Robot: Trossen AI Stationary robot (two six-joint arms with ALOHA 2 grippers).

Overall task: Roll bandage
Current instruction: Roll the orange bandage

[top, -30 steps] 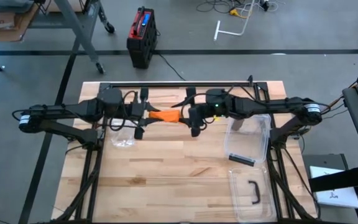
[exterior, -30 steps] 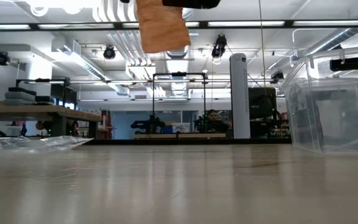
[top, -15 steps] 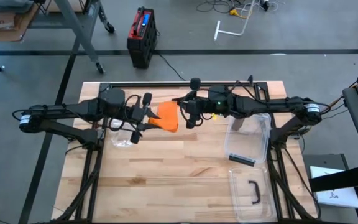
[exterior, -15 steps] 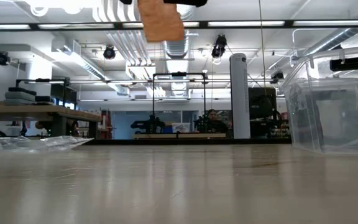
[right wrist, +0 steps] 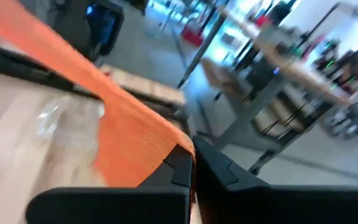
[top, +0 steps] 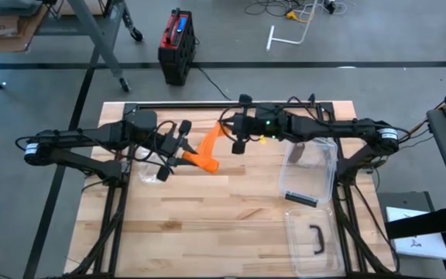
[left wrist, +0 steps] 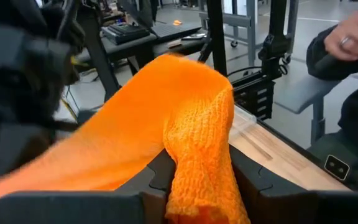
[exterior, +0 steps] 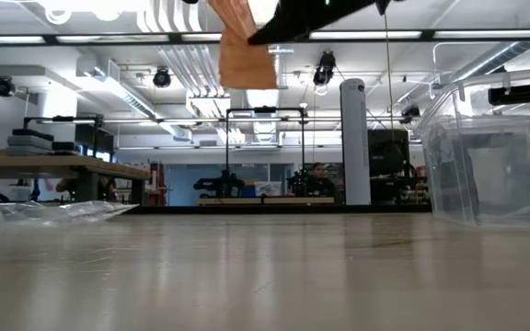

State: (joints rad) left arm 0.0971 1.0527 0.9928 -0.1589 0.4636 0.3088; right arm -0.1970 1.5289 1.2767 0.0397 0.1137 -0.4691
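An orange bandage [top: 206,147] is held in the air between my two grippers, above the far middle of the wooden table [top: 223,225]. My left gripper [top: 178,151] is shut on its rolled end [left wrist: 197,155]. From there a flat strip [right wrist: 123,137] slants to my right gripper [top: 228,136], which is shut on the strip's other end. In the low view the bandage [exterior: 245,51] hangs at the top of the picture, well clear of the tabletop. My left gripper pinches the bandage's bunched, rolled end [left wrist: 194,180] between its two fingers [left wrist: 157,177], coming about level from the table's left. The roll is lifted clear, and the strip leaves it toward the other gripper. My right gripper pinches the flat strip's end [right wrist: 166,155] between its shut fingers [right wrist: 213,171], coming about level from the table's right. The strip is clear of the table and runs fairly straight toward the left gripper.
A clear plastic box [top: 308,174] stands at the table's right, and its lid with a black handle [top: 313,239] lies nearer the front. A crumpled clear bag [top: 152,174] lies under the left arm. A person [left wrist: 350,68] sits beyond the table.
My right gripper has shut on the strip's end and moved toward the table's far side, rolling a little. My left gripper has tipped in place. The bandage, earlier a narrow level band between the grippers, now shows as a flat strip slanting from the roll to the right gripper.
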